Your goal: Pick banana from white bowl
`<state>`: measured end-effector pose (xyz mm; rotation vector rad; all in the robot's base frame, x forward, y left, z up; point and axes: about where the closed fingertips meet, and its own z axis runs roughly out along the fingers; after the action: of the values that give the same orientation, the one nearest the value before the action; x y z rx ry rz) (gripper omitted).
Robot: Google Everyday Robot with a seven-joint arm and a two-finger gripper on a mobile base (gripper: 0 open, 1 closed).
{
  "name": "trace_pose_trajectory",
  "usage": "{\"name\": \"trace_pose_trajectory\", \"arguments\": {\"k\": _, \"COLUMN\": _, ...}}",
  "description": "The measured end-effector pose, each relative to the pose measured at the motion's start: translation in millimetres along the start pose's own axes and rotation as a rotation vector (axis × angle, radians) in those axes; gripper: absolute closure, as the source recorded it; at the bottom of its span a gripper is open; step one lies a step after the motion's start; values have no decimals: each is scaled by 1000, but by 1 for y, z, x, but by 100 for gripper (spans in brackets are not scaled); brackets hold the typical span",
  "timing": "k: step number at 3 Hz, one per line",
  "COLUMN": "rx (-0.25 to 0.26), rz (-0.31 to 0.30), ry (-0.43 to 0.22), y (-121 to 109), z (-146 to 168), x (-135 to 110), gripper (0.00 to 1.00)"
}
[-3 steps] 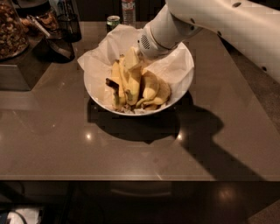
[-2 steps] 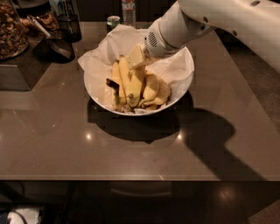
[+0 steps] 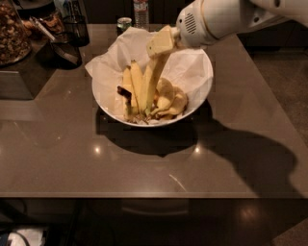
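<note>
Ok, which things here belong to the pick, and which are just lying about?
In the job:
hand, over the bowl's far side, shut on the banana
banana, hanging from it
white bowl

Lying about:
other bananas in the bowl
can
bottle
jar
table

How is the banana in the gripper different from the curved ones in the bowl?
The banana hangs nearly upright from the gripper over the bowl; the curved bananas lie in it. The banana is long and nearly straight; the curved bananas are shorter and wider. Both are yellow.
</note>
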<state>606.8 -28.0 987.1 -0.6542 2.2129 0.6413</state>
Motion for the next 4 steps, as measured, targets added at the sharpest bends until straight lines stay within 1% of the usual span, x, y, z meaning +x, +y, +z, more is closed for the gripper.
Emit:
{"name": "trace_pose_trajectory", "arguments": {"k": 1, "rx": -96, "rz": -31, "ry": -113, "y": 19, "z": -35, "x": -31, "gripper": 100}}
{"name": "trace_pose_trajectory", "arguments": {"k": 2, "rx": -193, "rz": -74, "ry": -215, "y": 42, "z": -71, "x": -55, "gripper": 100}}
{"name": "trace_pose_trajectory", "arguments": {"k": 3, "rx": -264, "rz": -93, "ry": -283, "y": 61, "z": -101, "x": -62, "gripper": 100}}
{"name": "trace_pose_trajectory", "arguments": {"k": 4, "rx": -328, "rz": -85, "ry": -294, "y": 72, "z": -116, "x": -56, "gripper": 100}}
